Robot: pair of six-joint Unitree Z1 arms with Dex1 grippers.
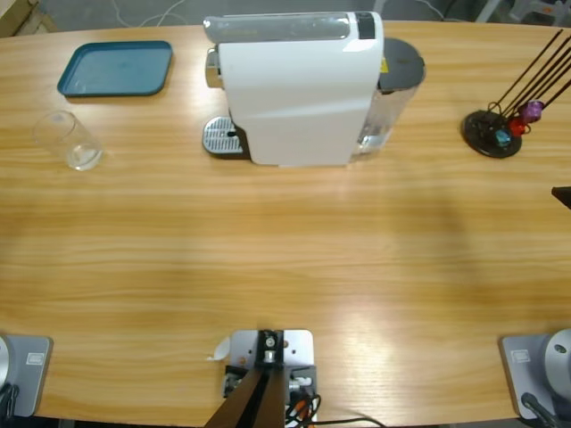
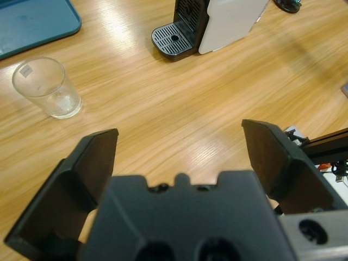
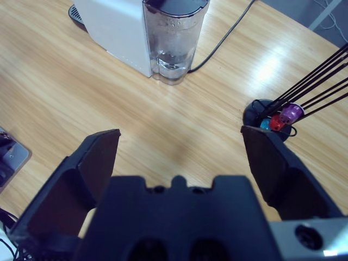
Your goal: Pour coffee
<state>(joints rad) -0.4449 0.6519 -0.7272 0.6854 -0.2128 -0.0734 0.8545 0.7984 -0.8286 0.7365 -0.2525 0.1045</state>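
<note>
Both grippers, left gripper (image 2: 179, 152) and right gripper (image 3: 179, 152), show me jaws spread wide, holding nothing. I see the empty glass (image 1: 70, 140) beside the teal tray (image 1: 116, 69), left of the coffee machine (image 1: 299, 85).

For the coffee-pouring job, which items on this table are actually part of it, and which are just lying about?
Part of the job:
- clear glass, empty, no coffee in it
- white coffee machine with its drip tray and water tank
- left gripper, open
- right gripper, open

Lying about:
- teal tray
- black capsule rack with coloured capsules
</note>
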